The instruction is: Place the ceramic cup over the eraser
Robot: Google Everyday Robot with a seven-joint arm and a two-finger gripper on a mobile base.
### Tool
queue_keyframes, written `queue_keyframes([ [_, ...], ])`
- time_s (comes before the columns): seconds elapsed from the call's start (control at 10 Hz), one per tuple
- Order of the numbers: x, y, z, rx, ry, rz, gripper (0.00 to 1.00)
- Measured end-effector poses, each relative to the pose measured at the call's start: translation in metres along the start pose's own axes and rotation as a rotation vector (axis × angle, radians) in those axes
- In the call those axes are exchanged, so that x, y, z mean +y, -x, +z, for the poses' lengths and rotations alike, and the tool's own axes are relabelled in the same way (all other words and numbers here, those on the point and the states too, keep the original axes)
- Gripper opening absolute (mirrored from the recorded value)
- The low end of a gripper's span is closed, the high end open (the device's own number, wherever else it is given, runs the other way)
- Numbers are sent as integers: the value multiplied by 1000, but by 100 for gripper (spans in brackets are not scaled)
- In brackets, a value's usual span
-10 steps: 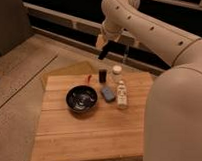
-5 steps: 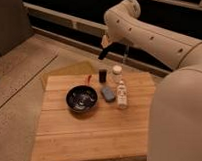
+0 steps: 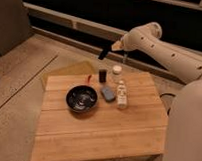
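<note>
The ceramic cup is small and off-white and stands at the back of the wooden table. The eraser, a dark upright block, stands just left of the cup, with a small gap between them. My gripper hangs in the air above the back edge of the table. It is right of the eraser and about in line with the cup, and touches neither. It holds nothing that I can see. The white arm comes in from the right.
A black bowl sits left of centre. A flat grey-blue object and a small clear bottle stand in front of the eraser and cup. A tan sheet lies behind the table's back left corner. A dark wall runs behind.
The arm's upper part has swung to the right and down. The gripper has come a little lower. The things on the table have not moved.
</note>
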Motion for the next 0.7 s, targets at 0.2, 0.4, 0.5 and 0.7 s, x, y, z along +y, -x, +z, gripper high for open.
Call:
queue_keyframes([
  [0.2, 0, -28, 22, 91, 16, -26, 65],
  [0.4, 25, -40, 43, 173, 58, -63, 65],
  [0.5, 28, -43, 48, 196, 63, -70, 65],
  [0.7, 21, -48, 59, 250, 53, -69, 65],
])
